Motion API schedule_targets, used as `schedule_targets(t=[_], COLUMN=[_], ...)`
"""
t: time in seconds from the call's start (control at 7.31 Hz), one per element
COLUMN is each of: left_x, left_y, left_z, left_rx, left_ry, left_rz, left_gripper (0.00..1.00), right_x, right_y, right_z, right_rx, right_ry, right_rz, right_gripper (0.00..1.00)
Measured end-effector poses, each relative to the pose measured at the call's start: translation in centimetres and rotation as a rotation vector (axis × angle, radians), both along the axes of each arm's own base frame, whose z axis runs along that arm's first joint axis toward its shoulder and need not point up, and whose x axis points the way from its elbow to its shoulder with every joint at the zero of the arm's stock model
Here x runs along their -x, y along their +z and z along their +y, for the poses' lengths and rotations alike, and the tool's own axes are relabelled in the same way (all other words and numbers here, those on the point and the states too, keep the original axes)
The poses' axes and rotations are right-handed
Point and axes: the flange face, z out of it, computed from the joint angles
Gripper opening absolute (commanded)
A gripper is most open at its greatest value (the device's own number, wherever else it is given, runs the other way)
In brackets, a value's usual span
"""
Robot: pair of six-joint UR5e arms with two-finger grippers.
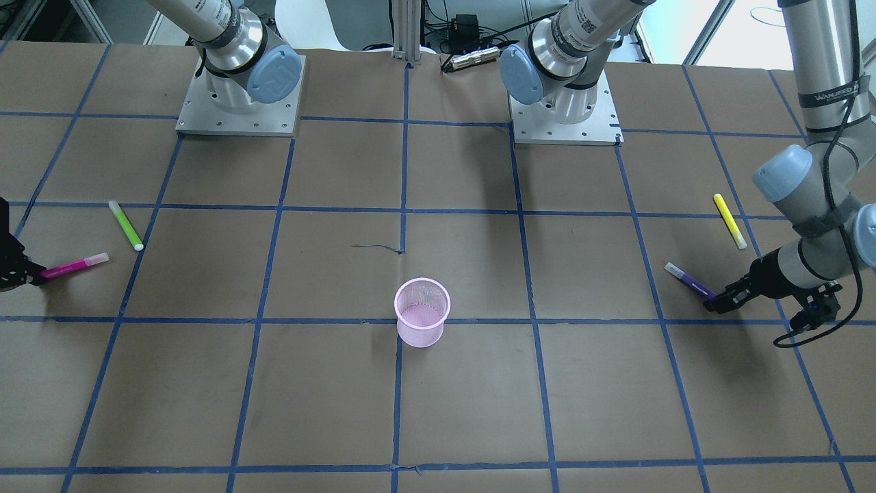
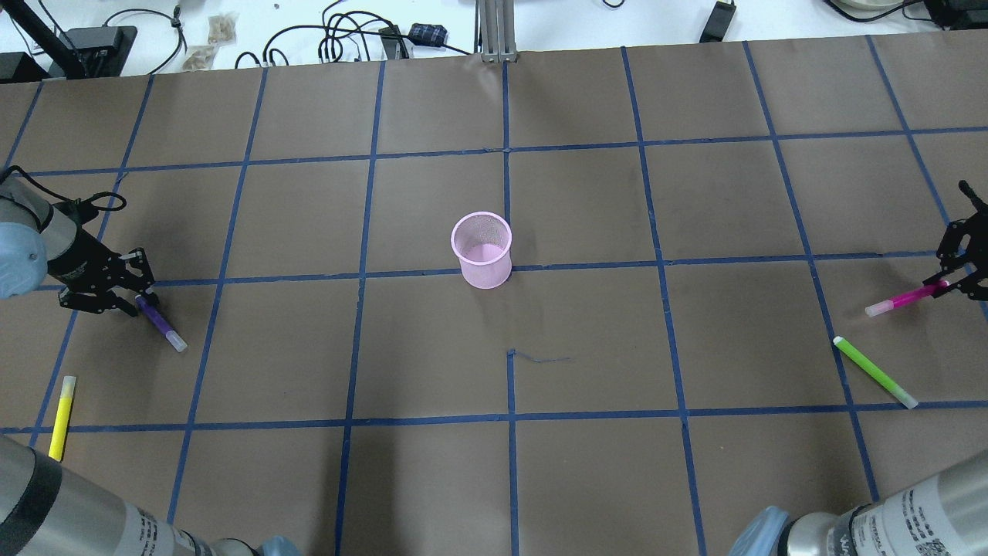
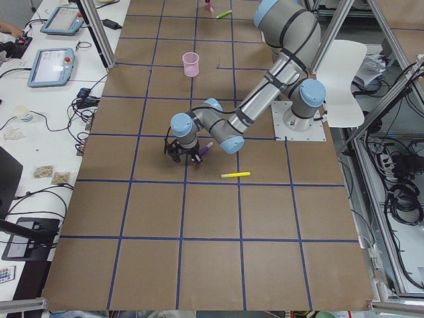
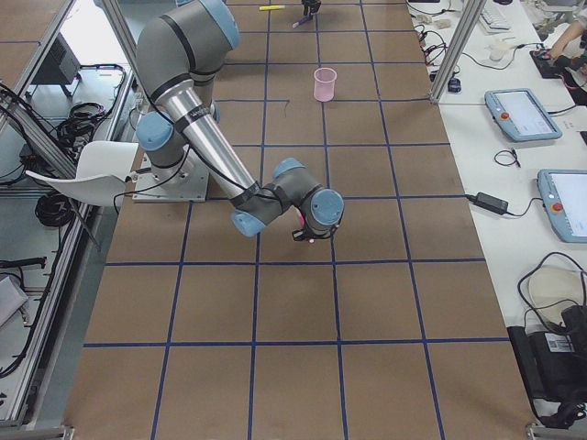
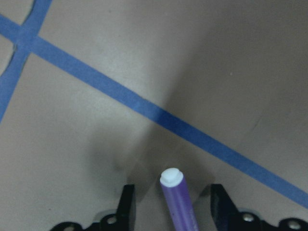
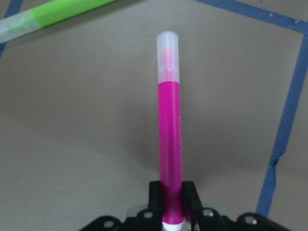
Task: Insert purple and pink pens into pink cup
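Note:
The pink mesh cup [image 1: 422, 311] stands upright mid-table, also in the overhead view [image 2: 482, 251]. My left gripper [image 2: 131, 297] is low at the table with the purple pen [image 2: 160, 324] between its fingers. In the left wrist view the pen [image 5: 179, 204] sits between the two fingers [image 5: 127, 204] with gaps on both sides, so the gripper [image 5: 173, 192] is open. My right gripper [image 2: 953, 282] is shut on the end of the pink pen [image 2: 903, 297]. The right wrist view shows the fingers [image 6: 155, 195] pressed on the pen [image 6: 171, 144], which points away.
A green pen [image 2: 874, 371] lies close to the pink pen, also in the right wrist view [image 6: 53, 14]. A yellow pen [image 2: 62, 407] lies near the left gripper toward the robot. Blue tape lines grid the brown table [image 2: 587, 347]. The arm bases [image 1: 239, 103] stand at the robot's edge.

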Motion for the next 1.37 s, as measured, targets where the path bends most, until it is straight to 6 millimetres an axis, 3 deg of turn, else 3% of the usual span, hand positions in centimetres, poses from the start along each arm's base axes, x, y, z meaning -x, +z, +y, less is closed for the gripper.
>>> schedule_targets(t=[0.14,0.27,0.55,0.68,0.96,1.09,1.37], left_x=[-0.1,-0.1,0.7,1.6,3.5,3.9,4.6], left_y=[0.1,0.4,2.8,4.7,7.9,8.8,9.8], left_z=[-0.1,-0.3,-1.4,-2.4,-3.5,-3.6,-3.6], left_rx=[0.004,0.011,0.051,0.080,0.121,0.132,0.143], left_ry=[0.000,0.000,-0.021,-0.042,-0.078,-0.085,-0.097], left_rz=[-0.002,-0.005,-0.032,-0.054,-0.090,-0.097,-0.107], left_gripper=[0.00,0.00,0.00,0.00,0.00,0.00,0.00], right_x=[-1.3,-3.9,-11.4,-15.9,-26.6,-31.9,-40.7], right_y=[2.7,5.8,11.0,12.6,14.0,14.4,15.1], right_z=[-0.4,-1.2,-2.7,-3.4,-4.8,-5.0,-4.6], right_rx=[0.035,0.069,0.091,0.087,0.058,0.046,0.086], right_ry=[-0.070,-0.104,-0.160,-0.191,-0.260,-0.294,-0.286], right_rz=[0.004,0.014,0.038,0.039,0.031,0.029,0.074], right_gripper=[0.12,0.12,0.13,0.13,0.16,0.17,0.16])
